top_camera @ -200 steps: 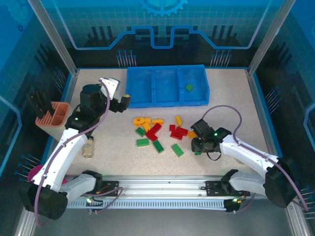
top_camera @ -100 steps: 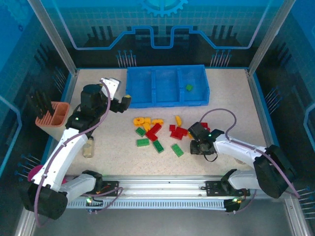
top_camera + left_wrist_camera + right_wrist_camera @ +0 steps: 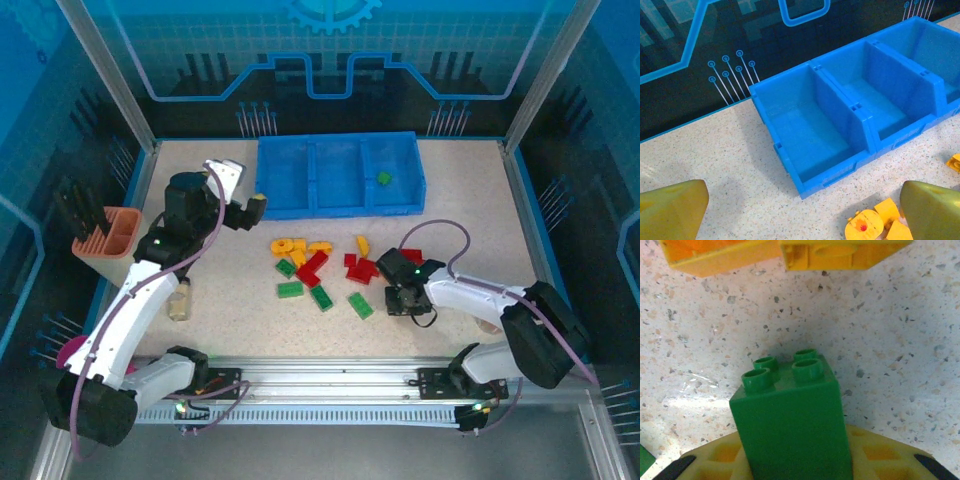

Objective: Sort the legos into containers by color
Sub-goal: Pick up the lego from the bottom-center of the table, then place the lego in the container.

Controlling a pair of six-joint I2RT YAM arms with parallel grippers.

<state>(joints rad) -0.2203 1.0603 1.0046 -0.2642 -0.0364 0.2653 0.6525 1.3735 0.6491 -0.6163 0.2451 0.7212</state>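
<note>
Right gripper point(image 3: 405, 298) low over the table. In its wrist view a small green plastic brick point(image 3: 790, 425) sits in its mouth between the yellow ribbed fingers: glossy, square-edged, four round studs on the end pointing away. The fingers show against both its sides, but cannot tell whether the jaws have shut on it. Just beyond it are two yellow-orange plastic bricks point(image 3: 720, 257), one showing a hollow underside, on the speckled, stone-patterned tabletop point(image 3: 900, 340). Left gripper point(image 3: 800, 210) is spread wide with nothing in it, its two smooth olive-yellow fingertips point(image 3: 670, 210) well apart, near the left front corner of the shallow blue plastic tray point(image 3: 830, 175). The tray has three rectangular compartments side by side, with thin dividing walls and matte floors. From above, the left and middle compartments look bare, and one small green piece point(image 3: 383, 178) lies in the right one. The loose red, green and yellow-orange legos point(image 3: 320, 270) lie scattered on the table in front of the tray, between the two arms, some touching. Most are rectangular, a few round; one round yellow brick point(image 3: 863, 226) lies near the left gripper's right fingertip.
</note>
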